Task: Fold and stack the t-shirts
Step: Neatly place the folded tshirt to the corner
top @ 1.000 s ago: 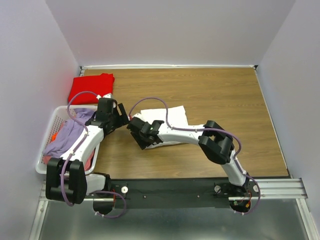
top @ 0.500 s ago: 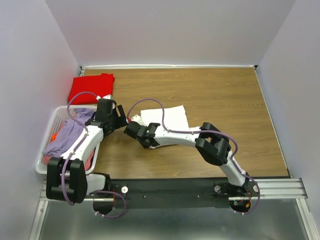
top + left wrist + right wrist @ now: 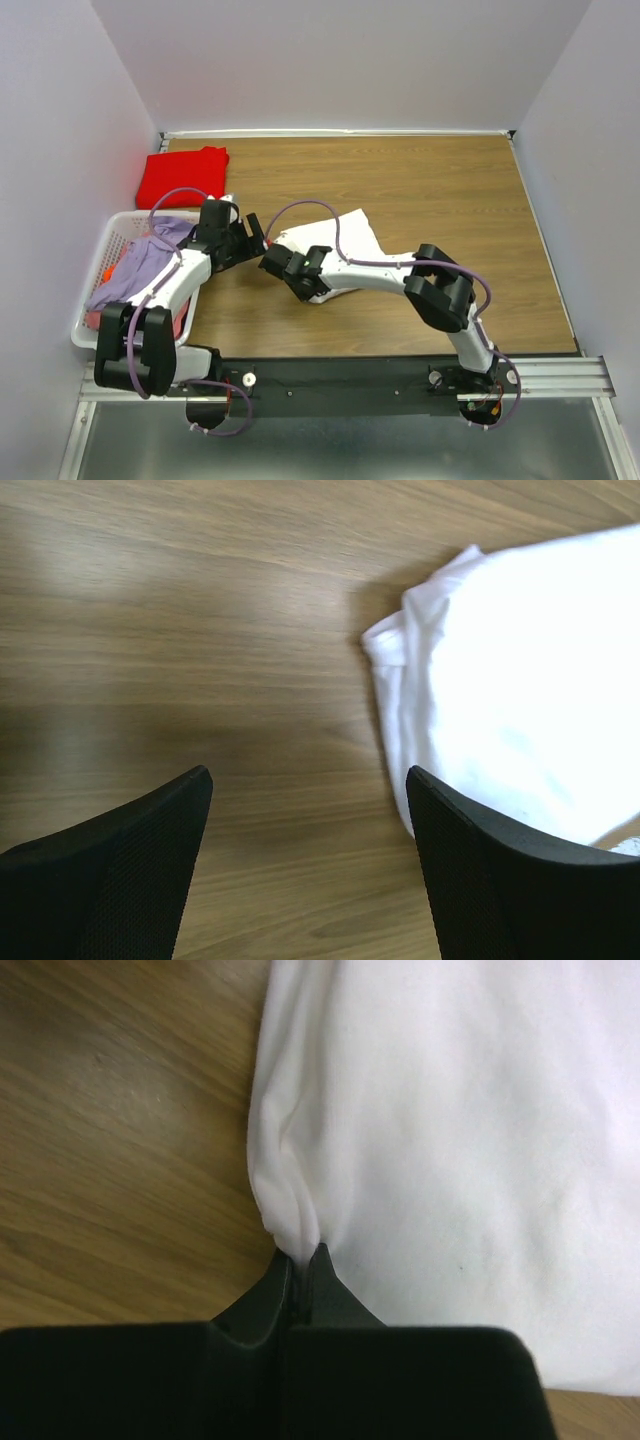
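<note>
plain pale walls (image 3: 330, 60) enclose a wood-grain table (image 3: 440, 200) on three sides.

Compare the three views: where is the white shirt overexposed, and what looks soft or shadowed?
Left wrist: the white t-shirt glares, folds nearly washed out; left gripper's fingers dark, soft-edged. Right wrist: creases show clearly where the right gripper pinches it. Top external: even light, red t-shirt vivid.

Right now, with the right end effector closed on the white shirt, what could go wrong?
1. The right end effector pinches only a thin fold at the edge of the white shirt; the cloth may slip out when pulled.
2. The open left end effector hovers close beside it, so the arms might collide.
</note>
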`<state>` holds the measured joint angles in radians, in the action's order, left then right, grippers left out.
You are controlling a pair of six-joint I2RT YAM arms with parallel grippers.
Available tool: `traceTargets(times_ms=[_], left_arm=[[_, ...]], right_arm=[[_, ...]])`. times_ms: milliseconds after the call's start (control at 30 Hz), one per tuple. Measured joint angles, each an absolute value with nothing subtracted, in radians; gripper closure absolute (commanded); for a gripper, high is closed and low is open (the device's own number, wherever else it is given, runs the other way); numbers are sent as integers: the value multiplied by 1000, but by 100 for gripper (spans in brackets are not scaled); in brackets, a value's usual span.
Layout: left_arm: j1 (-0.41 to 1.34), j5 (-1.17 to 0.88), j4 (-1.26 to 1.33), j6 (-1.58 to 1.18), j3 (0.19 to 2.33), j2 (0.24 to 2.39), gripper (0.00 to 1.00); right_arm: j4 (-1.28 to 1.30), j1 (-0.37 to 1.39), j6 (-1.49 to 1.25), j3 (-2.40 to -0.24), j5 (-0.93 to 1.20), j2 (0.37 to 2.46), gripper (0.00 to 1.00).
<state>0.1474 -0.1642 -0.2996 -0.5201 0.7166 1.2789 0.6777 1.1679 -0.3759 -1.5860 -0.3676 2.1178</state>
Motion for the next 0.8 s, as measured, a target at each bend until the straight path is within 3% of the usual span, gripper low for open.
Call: traceTargets(times_ms=[333, 800], left_arm=[[175, -367, -133, -643, 685, 1374, 12], [251, -368, -20, -765, 613, 1404, 12]], right_arm=[[656, 1126, -418, -1470, -260, 2022, 100], [496, 1097, -464, -1394, -160, 1849, 100]])
